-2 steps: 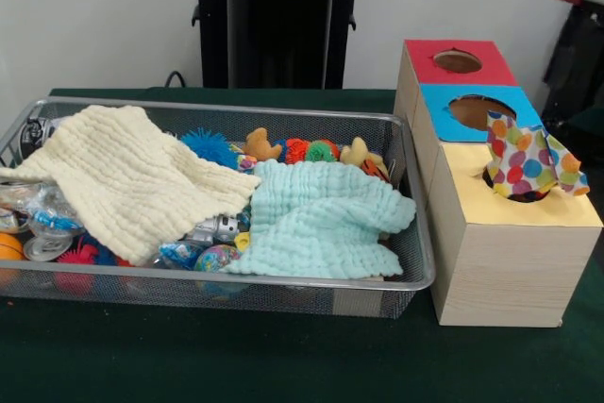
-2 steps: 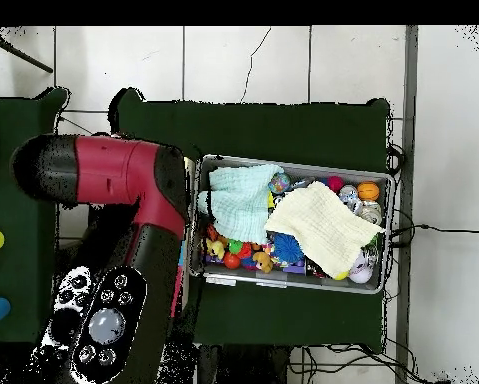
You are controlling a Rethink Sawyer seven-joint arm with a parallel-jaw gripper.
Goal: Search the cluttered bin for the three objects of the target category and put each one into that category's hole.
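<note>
On dark green table (image 1: 283, 365), mesh bin (image 1: 415, 261) beside box (image 1: 510, 261); gripper state perhaps hidden.

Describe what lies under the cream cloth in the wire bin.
Under the cream cloth, only edges show: clear plastic balls, a red spiky toy and an orange ball at its left, all inside the wire bin. Whatever lies beneath its middle is covered.
</note>
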